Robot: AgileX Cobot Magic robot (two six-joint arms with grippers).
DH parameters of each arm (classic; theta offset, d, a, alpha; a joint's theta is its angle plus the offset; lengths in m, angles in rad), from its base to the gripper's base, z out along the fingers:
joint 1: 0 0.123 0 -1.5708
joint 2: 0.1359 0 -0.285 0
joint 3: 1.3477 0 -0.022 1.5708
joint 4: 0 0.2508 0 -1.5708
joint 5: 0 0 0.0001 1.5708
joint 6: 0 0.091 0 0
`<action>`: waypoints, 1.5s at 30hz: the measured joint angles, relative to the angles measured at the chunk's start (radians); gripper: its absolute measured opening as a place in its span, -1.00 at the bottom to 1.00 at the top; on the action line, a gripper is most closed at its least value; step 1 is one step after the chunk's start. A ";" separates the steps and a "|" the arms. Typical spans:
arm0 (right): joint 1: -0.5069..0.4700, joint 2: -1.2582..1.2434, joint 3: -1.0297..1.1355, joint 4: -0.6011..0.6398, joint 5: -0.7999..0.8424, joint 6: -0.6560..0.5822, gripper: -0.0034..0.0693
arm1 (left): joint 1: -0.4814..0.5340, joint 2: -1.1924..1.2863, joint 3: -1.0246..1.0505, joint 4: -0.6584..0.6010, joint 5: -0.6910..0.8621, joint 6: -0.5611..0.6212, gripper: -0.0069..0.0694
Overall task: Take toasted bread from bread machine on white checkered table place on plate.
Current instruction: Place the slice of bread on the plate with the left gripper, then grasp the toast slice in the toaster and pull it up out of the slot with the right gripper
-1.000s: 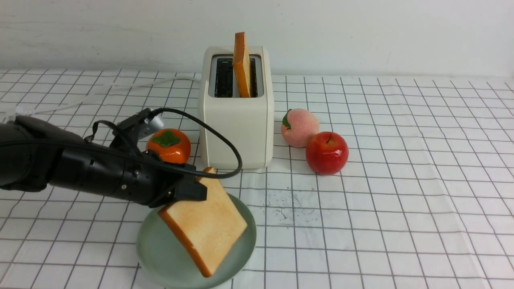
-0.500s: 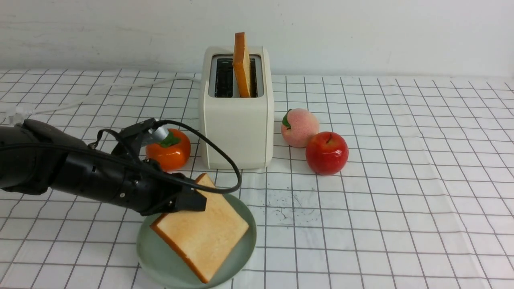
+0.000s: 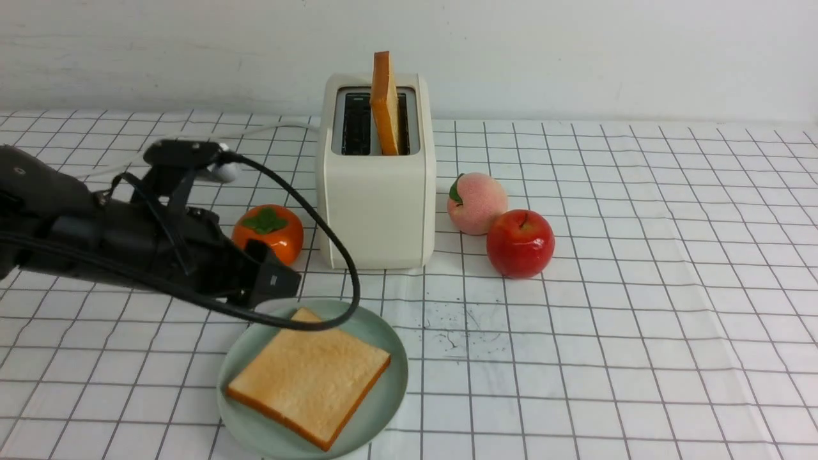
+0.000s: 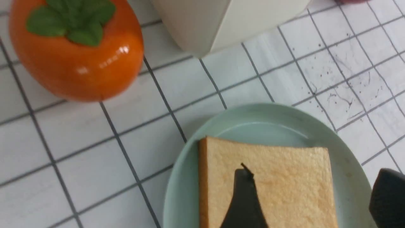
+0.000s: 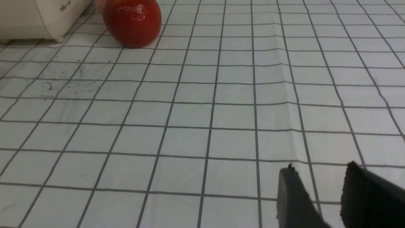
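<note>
Checking the front view first: the left tool [image 3: 275,281] hangs just behind the plate [image 3: 393,358], holding nothing, clear of the flat slice [image 3: 307,377] lying inside it. The standing slice [image 3: 385,102] sits upright in the bread machine [image 3: 377,204], in the slot on the robot's right, edge-on to the camera with its broad faces pointing left and right. It lies up, back and right of the left tool, past the persimmon [image 3: 268,233]. The right arm is not in this view.

Left wrist view: the tool [image 4: 316,202] is wide open over the flat slice [image 4: 284,171] with nothing between its fingers [image 4: 243,202]. The plate rim [image 4: 177,190], the persimmon [image 4: 76,50] and a bread machine corner [image 4: 221,19] show.

Right wrist view: the right tool [image 5: 329,202] is low over the bare desk [image 5: 202,110], parted by a narrow gap and empty. The apple [image 5: 133,20] and bread machine [image 5: 41,15] are well ahead.

My judgement is that the left tool is nearer and that the grip should close across the slice's broad faces from above.
</note>
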 joint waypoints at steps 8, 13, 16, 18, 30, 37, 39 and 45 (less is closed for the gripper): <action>0.000 0.000 0.000 0.000 0.000 -0.001 -0.25 | 0.000 -0.254 0.000 -0.011 -0.009 -0.014 0.04; 0.000 0.000 0.000 0.000 0.000 -0.001 -0.25 | 0.000 -0.472 0.000 -0.011 -0.008 -0.155 -0.85; 0.000 0.000 0.000 0.000 0.000 -0.001 -0.25 | 0.000 -0.555 0.000 0.051 0.009 -0.256 -0.85; 0.000 0.000 0.000 0.000 0.000 -0.001 -0.25 | 0.000 -0.613 0.002 0.131 0.015 -0.338 -0.85; 0.000 0.000 0.000 0.000 0.000 -0.001 -0.25 | 0.000 -0.978 0.255 0.516 -0.204 -0.759 -0.85; 0.000 0.000 0.000 0.007 -0.017 0.002 -0.25 | 0.000 -1.177 0.456 0.538 -0.274 -0.761 -0.85; 0.000 0.000 0.005 0.063 -0.039 0.015 -0.25 | 0.000 -1.216 0.494 0.539 -0.307 -0.761 -0.85; 0.000 0.000 0.009 0.439 -0.190 0.065 -0.25 | 0.000 -1.270 0.616 0.529 -0.307 -0.761 -0.85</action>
